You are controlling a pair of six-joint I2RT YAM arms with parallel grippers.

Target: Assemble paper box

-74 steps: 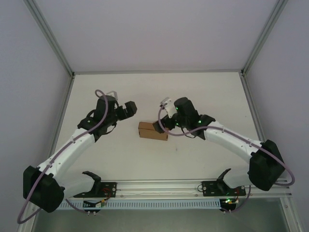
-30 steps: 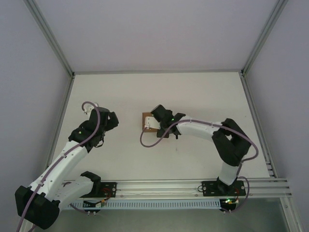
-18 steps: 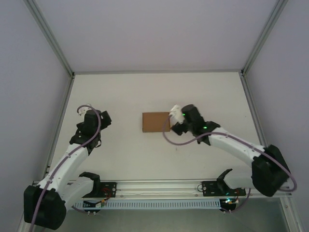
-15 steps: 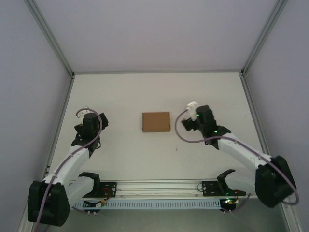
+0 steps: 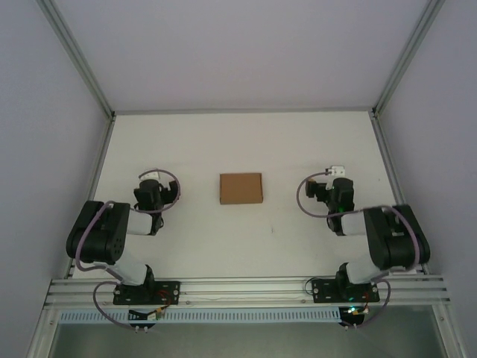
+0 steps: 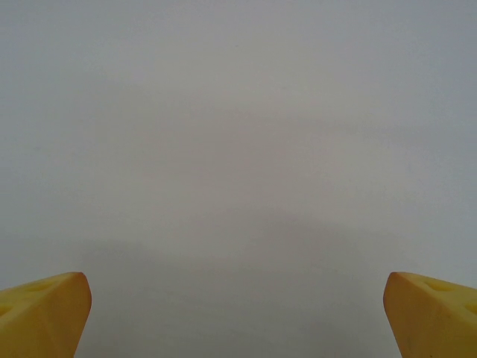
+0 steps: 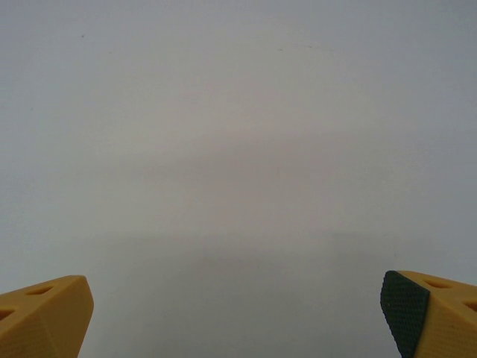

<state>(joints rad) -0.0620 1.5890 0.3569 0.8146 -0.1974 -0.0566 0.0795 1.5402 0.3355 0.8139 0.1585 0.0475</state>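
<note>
at the 9 o'clock side of the desk the left claw (image 6: 237,317) hangs over bare surface, its yellow plastic fingers (image 6: 45,313) spread wide with nothing between them. the flat white desk (image 5: 313,142) carries one thing: the small rectangular box of plain brown kraft cardboard (image 5: 241,188). it lies at the middle with its broad face up and its edges square to the desk, touched by neither claw. seen from the box, the left claw sits at about 9 o'clock and the right claw (image 7: 237,317) at about 3 o'clock, both well apart from it. the right claw is likewise spread wide and empty, and one of its yellow fingers shows a dark textured pad (image 7: 405,309).

from above the box looks closed, so the job seems at or near its end. the top view cannot tell, though, whether the last flap and its tabs are tucked in fully. that is the main risk: with nothing pressing on it, stiff cardboard may spring back and a loose flap could lift open. should either arm reach in for a correcting press, a wide claw coming in low from 9 or 3 o'clock could shove the light box across the smooth desk instead of seating the flap. it could also crush a wall if it closes on an unsupported side.
</note>
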